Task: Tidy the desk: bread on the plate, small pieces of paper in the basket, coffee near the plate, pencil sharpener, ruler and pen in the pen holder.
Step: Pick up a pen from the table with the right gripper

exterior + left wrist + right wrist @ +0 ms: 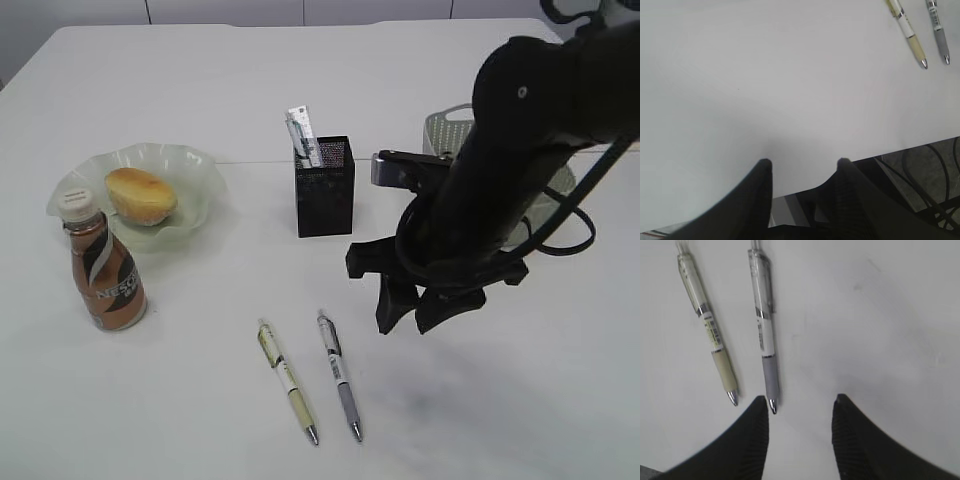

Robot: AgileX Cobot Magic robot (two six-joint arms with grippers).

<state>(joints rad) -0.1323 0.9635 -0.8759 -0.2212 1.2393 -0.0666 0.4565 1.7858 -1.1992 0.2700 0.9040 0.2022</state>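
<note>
Two pens (pixel 338 375) lie in front of the holder (pixel 324 186), not yet stowed. Right claw (pixel 799 407) is held half-open, empty, above the table to the right of the grey pen (pixel 764 335), not yet lined up over it.

We find one legible marking: the brand name "NESCAFE", in pale letters on the dark band low on the coffee (pixel 105 275) bottle, seen in the exterior view; part of the word curves out of sight. The ruler (pixel 303 134) standing in the pen holder (pixel 324 186) carries fine black graduations, but we cannot read any figures on it. The cream-grip pen (pixel 707 330) and the grey-grip pen (pixel 763 327) each bear a small printed label with dark marks on the barrel, visible in the right wrist view; we cannot make out the characters on either. We read no other text, number or sign.
</note>
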